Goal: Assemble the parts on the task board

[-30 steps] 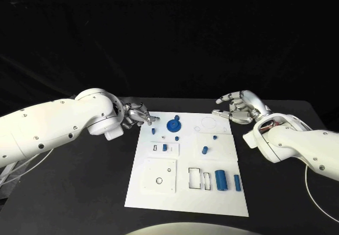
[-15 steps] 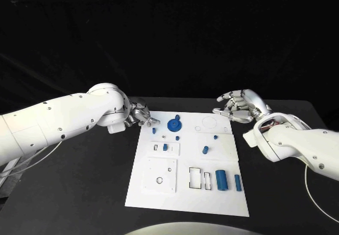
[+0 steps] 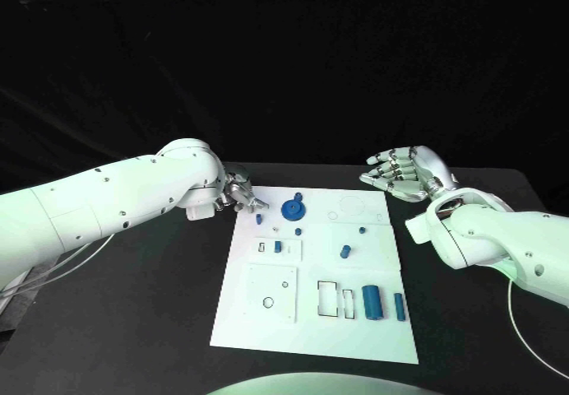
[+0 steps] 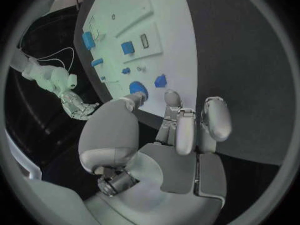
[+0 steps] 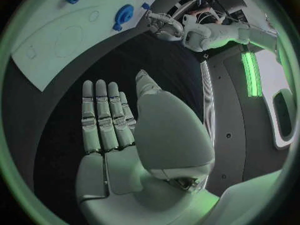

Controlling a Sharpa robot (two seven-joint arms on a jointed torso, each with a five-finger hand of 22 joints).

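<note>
The white task board (image 3: 314, 280) lies in the middle of the black table. A blue round disc (image 3: 292, 211) and a small blue piece (image 3: 259, 219) sit near its far left corner. My left hand (image 3: 241, 197) hovers just off that corner, fingers apart and holding nothing. In the left wrist view its fingers (image 4: 181, 130) point at the disc (image 4: 138, 89) and the small piece (image 4: 160, 80). My right hand (image 3: 403, 174) is raised beyond the board's far right corner, and in the right wrist view it (image 5: 125, 130) is flat and empty over the dark table.
Further blue parts are on the board: a piece in a small plate (image 3: 278, 246), a peg (image 3: 344, 251), a cylinder (image 3: 372, 301) and a bar (image 3: 399, 307) near the front right. Black table borders the board on both sides.
My left arm has swung in, bringing its hand a little nearer the board's far left corner. My right hand has lowered slightly and straightened its fingers.
</note>
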